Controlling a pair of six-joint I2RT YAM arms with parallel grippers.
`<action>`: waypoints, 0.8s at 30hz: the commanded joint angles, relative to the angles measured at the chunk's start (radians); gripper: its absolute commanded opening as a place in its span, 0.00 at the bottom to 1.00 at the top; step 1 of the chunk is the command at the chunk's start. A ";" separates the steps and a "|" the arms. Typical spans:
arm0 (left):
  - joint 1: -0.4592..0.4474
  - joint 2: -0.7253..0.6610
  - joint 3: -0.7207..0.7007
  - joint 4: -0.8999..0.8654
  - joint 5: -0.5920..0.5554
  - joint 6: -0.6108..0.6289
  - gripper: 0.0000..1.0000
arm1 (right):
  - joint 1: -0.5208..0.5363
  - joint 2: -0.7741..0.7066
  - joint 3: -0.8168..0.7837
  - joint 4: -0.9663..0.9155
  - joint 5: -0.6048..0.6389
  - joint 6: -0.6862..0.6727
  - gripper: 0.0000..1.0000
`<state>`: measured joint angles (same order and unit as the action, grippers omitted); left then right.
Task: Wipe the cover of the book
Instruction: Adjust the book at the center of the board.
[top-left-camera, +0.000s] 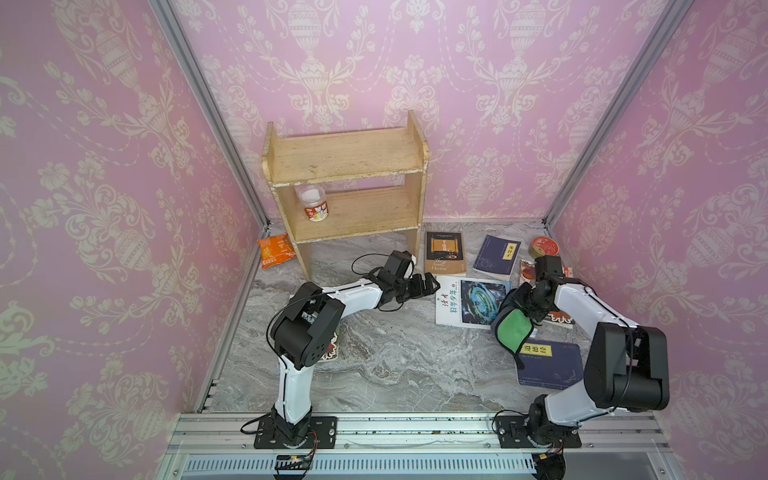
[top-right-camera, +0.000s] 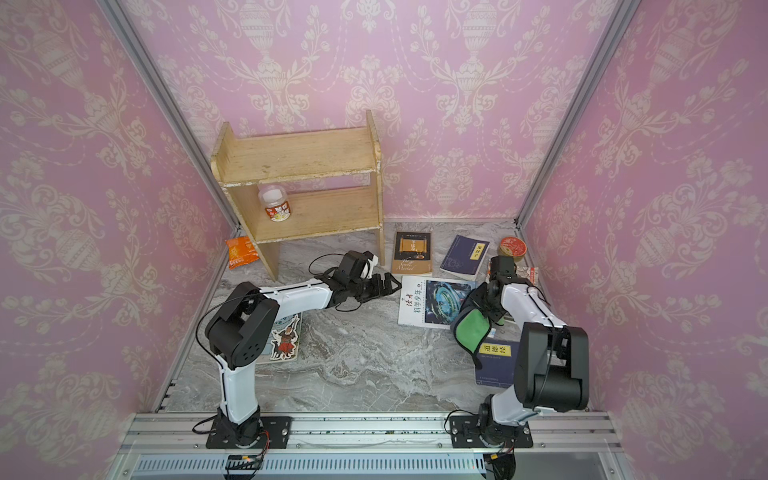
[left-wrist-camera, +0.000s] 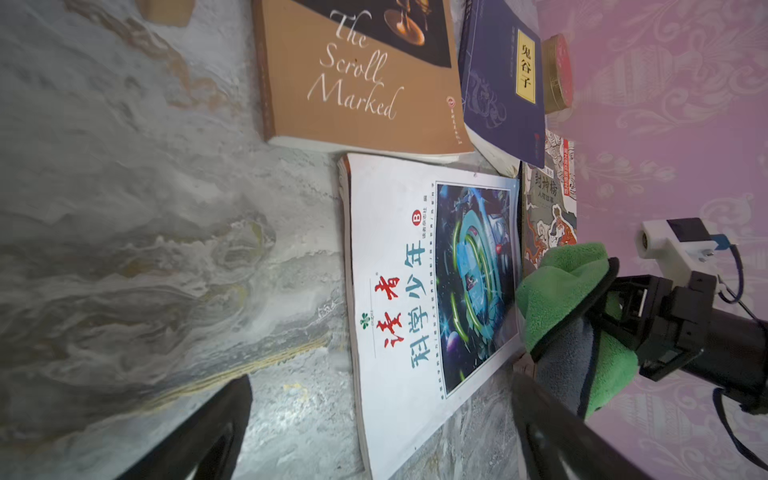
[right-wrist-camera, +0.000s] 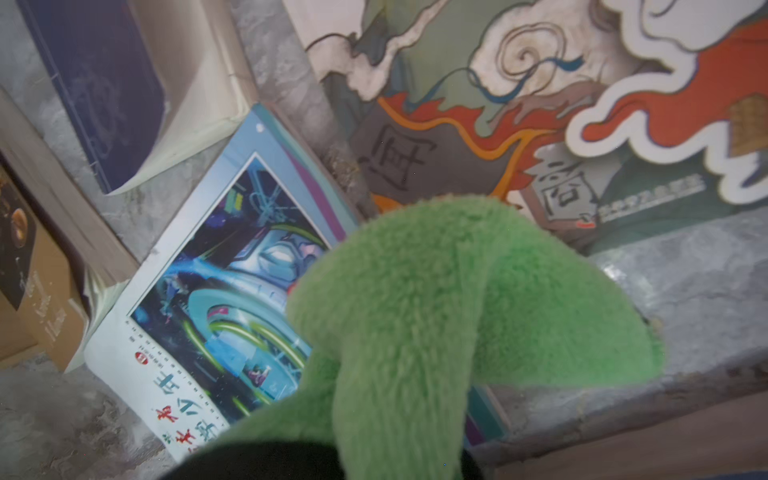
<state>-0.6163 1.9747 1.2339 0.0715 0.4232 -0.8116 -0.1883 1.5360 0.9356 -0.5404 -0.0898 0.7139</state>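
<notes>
Right gripper (top-left-camera: 525, 308) clamps a green cloth (top-left-camera: 513, 329) at the book's (top-left-camera: 453, 303) right edge; left gripper (top-left-camera: 430, 286), jaws wide, sits at its left edge.

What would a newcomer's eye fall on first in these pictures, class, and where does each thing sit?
The bright green cloth stands out first, bunched in the shut right claw at the edge of the white magazine mid-table. Next comes the wooden shelf at the back, a small jar on its lower board. The left claw is open at the magazine's opposite edge.
</notes>
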 joint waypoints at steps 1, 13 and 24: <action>-0.026 0.002 -0.025 -0.015 0.062 -0.077 0.99 | -0.037 0.019 -0.030 -0.029 -0.045 -0.051 0.00; -0.073 -0.073 -0.139 -0.092 0.066 -0.089 0.99 | 0.149 0.035 -0.161 0.046 -0.325 -0.087 0.00; -0.020 -0.259 -0.289 -0.181 0.018 -0.044 0.99 | 0.427 -0.123 -0.204 0.003 -0.304 -0.022 0.00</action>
<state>-0.6586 1.7687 0.9585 -0.0422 0.4755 -0.8902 0.2352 1.4548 0.7227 -0.4747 -0.4156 0.6735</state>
